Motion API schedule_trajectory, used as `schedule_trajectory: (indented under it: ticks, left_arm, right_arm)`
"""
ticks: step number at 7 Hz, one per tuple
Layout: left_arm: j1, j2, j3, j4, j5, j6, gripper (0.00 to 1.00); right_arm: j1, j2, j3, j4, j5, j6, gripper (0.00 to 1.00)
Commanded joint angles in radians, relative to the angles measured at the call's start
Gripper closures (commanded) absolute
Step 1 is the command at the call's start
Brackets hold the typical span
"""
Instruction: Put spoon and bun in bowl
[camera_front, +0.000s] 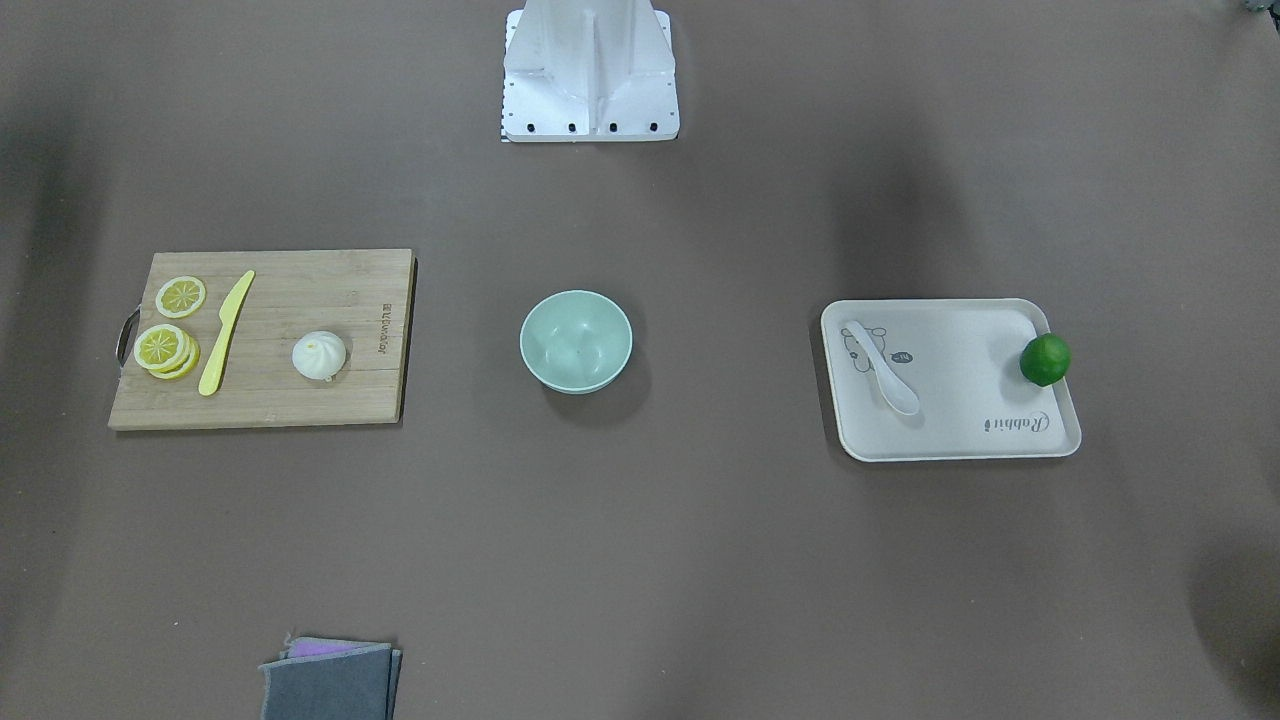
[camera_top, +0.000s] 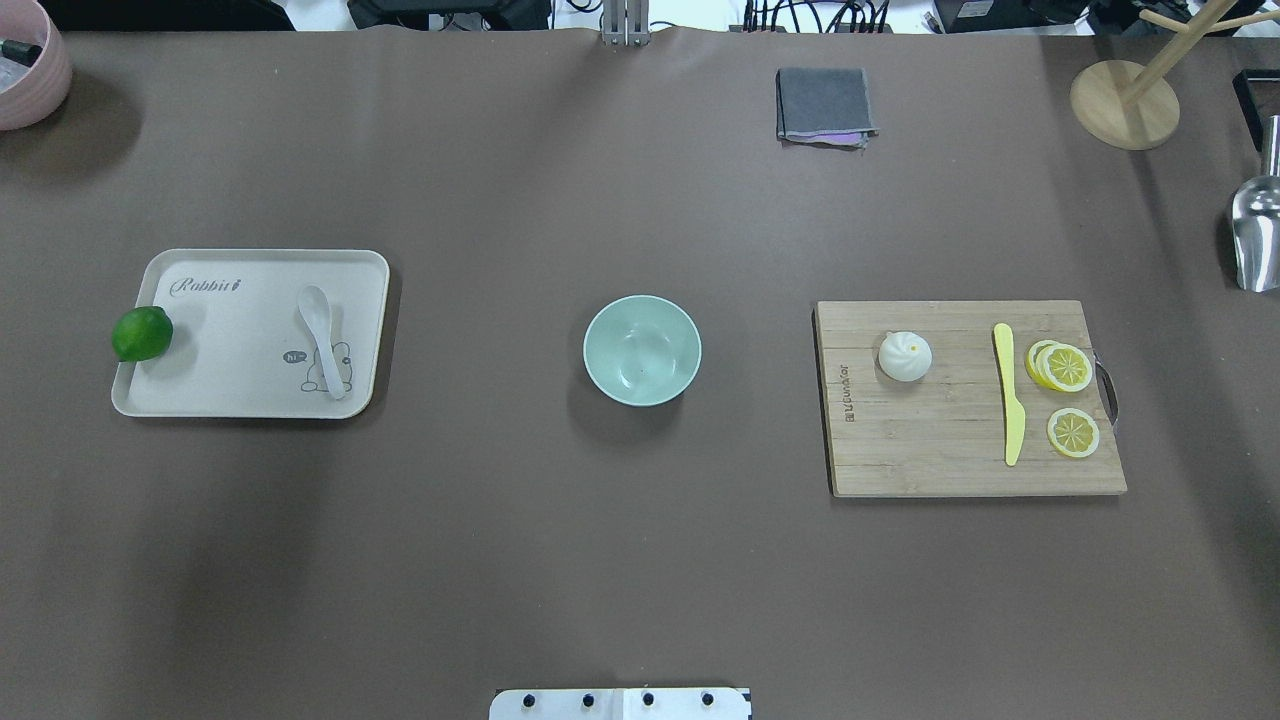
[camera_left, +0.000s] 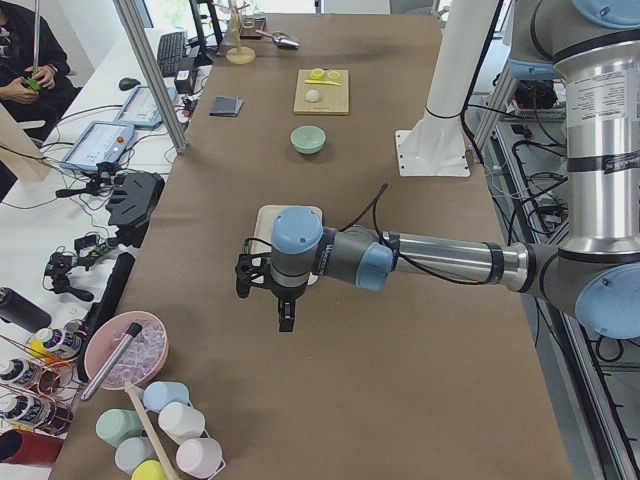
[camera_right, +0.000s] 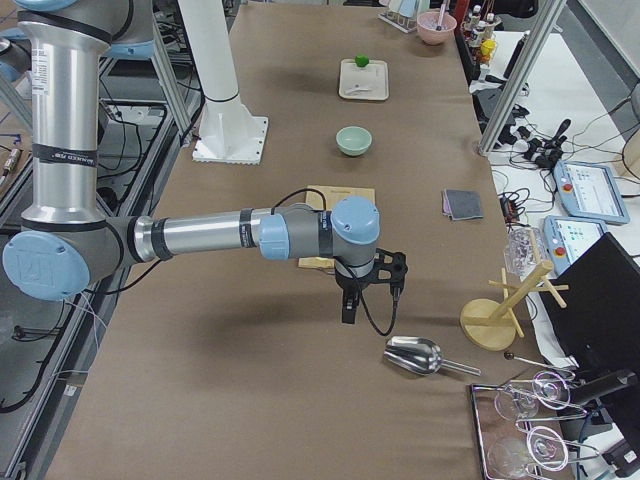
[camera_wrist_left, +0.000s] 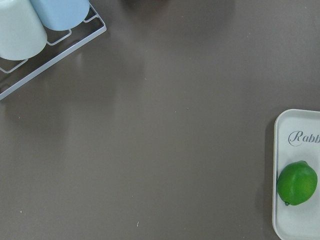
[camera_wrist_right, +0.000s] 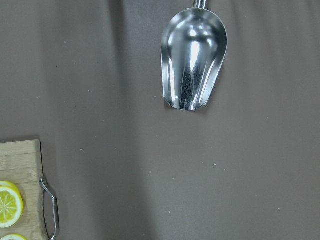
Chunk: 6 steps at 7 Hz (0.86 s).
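Observation:
The pale mint-green bowl (camera_top: 642, 350) stands empty at the table's middle; it also shows in the front view (camera_front: 576, 341). The white spoon (camera_top: 322, 340) lies on the beige tray (camera_top: 200, 390) to the left. The white pleated bun (camera_top: 905, 356) sits on the wooden cutting board (camera_top: 930, 450) to the right. My left gripper (camera_left: 262, 300) hangs high beyond the tray's outer end, seen only in the left side view. My right gripper (camera_right: 372, 298) hangs high beyond the board's outer end, seen only in the right side view. I cannot tell whether either is open or shut.
A green lime (camera_top: 142, 333) sits at the tray's left edge. A yellow plastic knife (camera_top: 1010, 392) and lemon slices (camera_top: 1066, 368) lie on the board. A folded grey cloth (camera_top: 824, 105), a metal scoop (camera_top: 1257, 235), a wooden stand (camera_top: 1124, 104) and a pink bowl (camera_top: 30, 70) are at the table's edges.

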Motion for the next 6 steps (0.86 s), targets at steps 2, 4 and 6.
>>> schedule_trajectory:
  ticks: [2, 4, 6]
  left_arm:
    - [0.000, -0.006, 0.001, 0.002, 0.001, 0.000, 0.02]
    - [0.000, -0.005, -0.001, 0.003, -0.002, -0.002, 0.02]
    - [0.000, 0.001, 0.001, 0.000, -0.003, 0.000, 0.02]
  right_arm:
    - [0.000, 0.004, 0.000, 0.000, 0.007, -0.002, 0.00]
    - [0.000, 0.005, 0.000, 0.000, 0.007, -0.011, 0.00]
    - [0.000, -0.002, 0.015, 0.000, 0.010, -0.012, 0.00]
